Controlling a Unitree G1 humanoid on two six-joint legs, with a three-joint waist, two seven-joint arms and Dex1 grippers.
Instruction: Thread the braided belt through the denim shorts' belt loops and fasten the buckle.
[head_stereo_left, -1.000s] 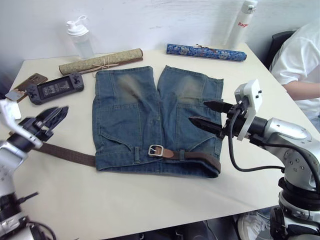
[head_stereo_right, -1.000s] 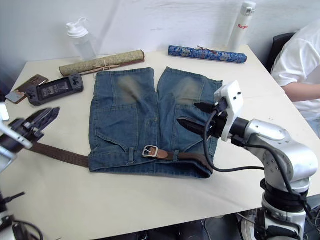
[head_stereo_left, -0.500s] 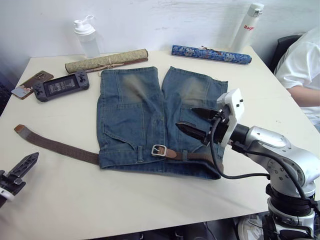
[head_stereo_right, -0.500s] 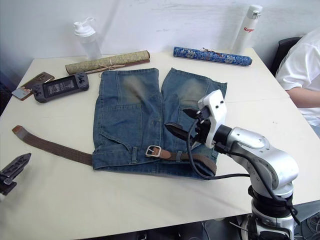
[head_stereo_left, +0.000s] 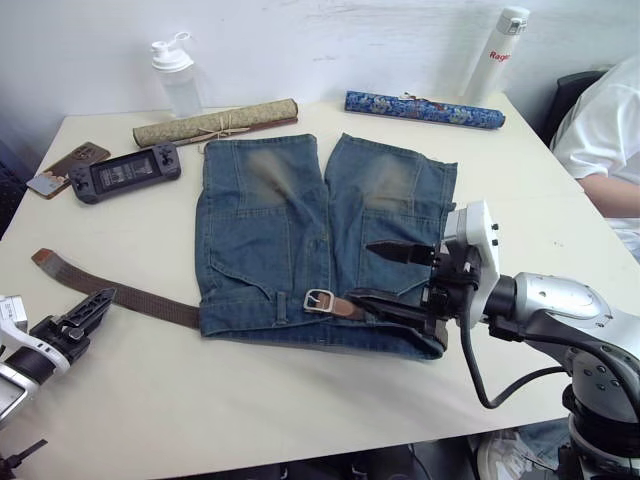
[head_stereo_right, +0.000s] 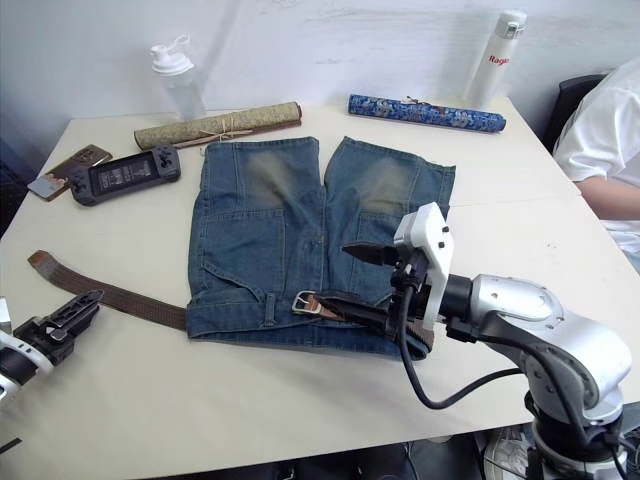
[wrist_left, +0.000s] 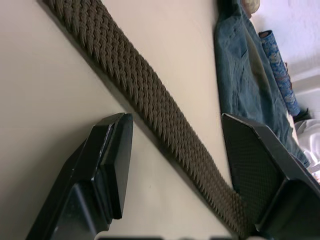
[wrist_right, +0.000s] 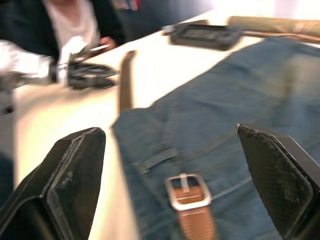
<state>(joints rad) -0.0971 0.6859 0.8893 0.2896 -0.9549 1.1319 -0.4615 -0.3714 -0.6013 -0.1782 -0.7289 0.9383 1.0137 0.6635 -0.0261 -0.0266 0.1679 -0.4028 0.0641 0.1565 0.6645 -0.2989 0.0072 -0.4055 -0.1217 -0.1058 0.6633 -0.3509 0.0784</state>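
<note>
We see the denim shorts (head_stereo_left: 320, 240) spread flat in the middle of the tabletop (head_stereo_left: 300, 400), waistband toward us and legs pointing to 12 o'clock, with yellowish worn patches on both legs. The braided belt (head_stereo_left: 140, 296) runs along the waistband: its free end with the tan tip lies on the bare tabletop out at 9 o'clock from the shorts, and the strap slants from there under the shorts' left edge. The buckle (head_stereo_left: 318, 300) sits on the waistband near the middle, joined to brown leather that passes toward 3 o'clock under one of the belt loops (head_stereo_left: 279, 306) region; we cannot tell how many loops the strap goes through. Our right gripper (head_stereo_left: 390, 272) hovers over the shorts' right leg, its two black fingers spread wide apart, one above the other, the lower one just over the belt right of the buckle; in the right wrist view the buckle lies between the parted fingers, untouched. Our left gripper (head_stereo_left: 85, 310) is low over the tabletop at 8 o'clock from the shorts, near the belt's free stretch, and in the left wrist view its fingers (wrist_left: 107, 150) stand open on either side of the strap without closing on it. Along the far edge lie a tan scroll (head_stereo_left: 215, 121), a blue scroll (head_stereo_left: 425, 108), a clear shaker bottle (head_stereo_left: 177, 78), a white bottle (head_stereo_left: 497, 50), a handheld game console (head_stereo_left: 125, 172) and a phone (head_stereo_left: 66, 168). A person's white sleeve (head_stereo_left: 605, 125) shows at 2 o'clock.
</note>
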